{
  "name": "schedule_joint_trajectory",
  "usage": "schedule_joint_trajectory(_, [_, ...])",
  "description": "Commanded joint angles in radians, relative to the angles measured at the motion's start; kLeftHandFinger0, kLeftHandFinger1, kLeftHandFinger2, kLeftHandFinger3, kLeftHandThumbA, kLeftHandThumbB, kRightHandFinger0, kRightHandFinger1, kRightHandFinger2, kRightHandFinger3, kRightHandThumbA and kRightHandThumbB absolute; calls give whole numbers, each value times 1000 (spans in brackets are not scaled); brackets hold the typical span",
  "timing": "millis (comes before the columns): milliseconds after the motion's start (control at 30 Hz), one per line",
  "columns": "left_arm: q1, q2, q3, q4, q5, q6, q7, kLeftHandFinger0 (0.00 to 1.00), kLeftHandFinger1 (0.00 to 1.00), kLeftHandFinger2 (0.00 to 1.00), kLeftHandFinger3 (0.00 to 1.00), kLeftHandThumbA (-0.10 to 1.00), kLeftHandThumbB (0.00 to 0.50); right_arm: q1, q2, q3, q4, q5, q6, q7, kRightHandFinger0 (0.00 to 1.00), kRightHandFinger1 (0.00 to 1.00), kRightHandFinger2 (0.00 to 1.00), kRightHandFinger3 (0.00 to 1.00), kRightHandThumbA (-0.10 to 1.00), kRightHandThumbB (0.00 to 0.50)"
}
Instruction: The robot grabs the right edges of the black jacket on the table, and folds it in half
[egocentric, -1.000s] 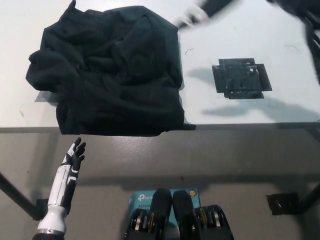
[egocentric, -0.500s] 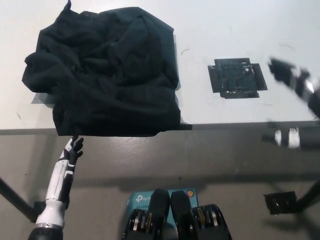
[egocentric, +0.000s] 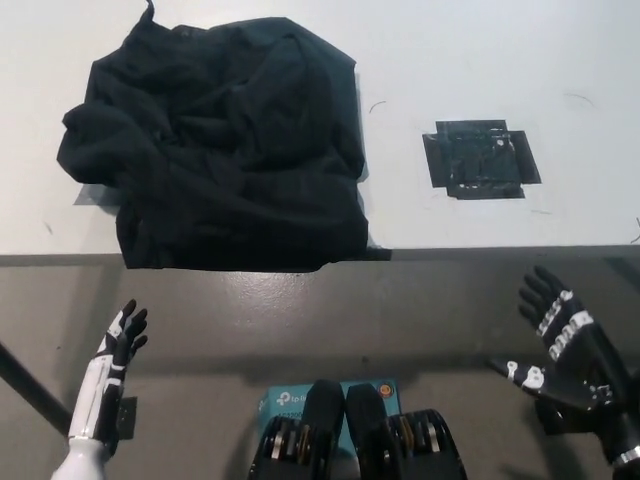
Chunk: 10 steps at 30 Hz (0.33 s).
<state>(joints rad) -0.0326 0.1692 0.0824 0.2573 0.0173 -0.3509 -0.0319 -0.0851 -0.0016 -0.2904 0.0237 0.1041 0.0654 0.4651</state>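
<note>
The black jacket (egocentric: 220, 150) lies crumpled in a heap on the left half of the white table (egocentric: 480, 60), its near edge hanging slightly over the table's front. My white left hand (egocentric: 115, 345) hangs below the table's front edge at the lower left, open and holding nothing. My black right hand (egocentric: 560, 345) is at the lower right, also below the table edge, open with its fingers spread. Neither hand touches the jacket.
A black tape patch (egocentric: 482, 159) is stuck on the table to the right of the jacket. A teal box (egocentric: 285, 400) lies on the grey floor near the bottom middle. A dark table leg (egocentric: 25, 385) slants at the lower left.
My right hand has dropped from over the table's right side to below its front edge. My left hand has shifted slightly. A blurred hand at the top a second ago is gone.
</note>
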Motion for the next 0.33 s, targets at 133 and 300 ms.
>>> schedule_joint_trajectory(133, [47, 19, 9, -37, -27, -45, -10, 1000, 1000, 1000, 1000, 1000, 500, 34, -37, 34, 31, 54, -88, -40, 1000, 1000, 1000, 1000, 1000, 158])
schedule_joint_trajectory(300, [89, 22, 7, -55, -27, -49, -14, 1000, 1000, 1000, 1000, 1000, 500, 82, -38, 71, 19, 51, -97, -47, 1000, 1000, 1000, 1000, 1000, 172])
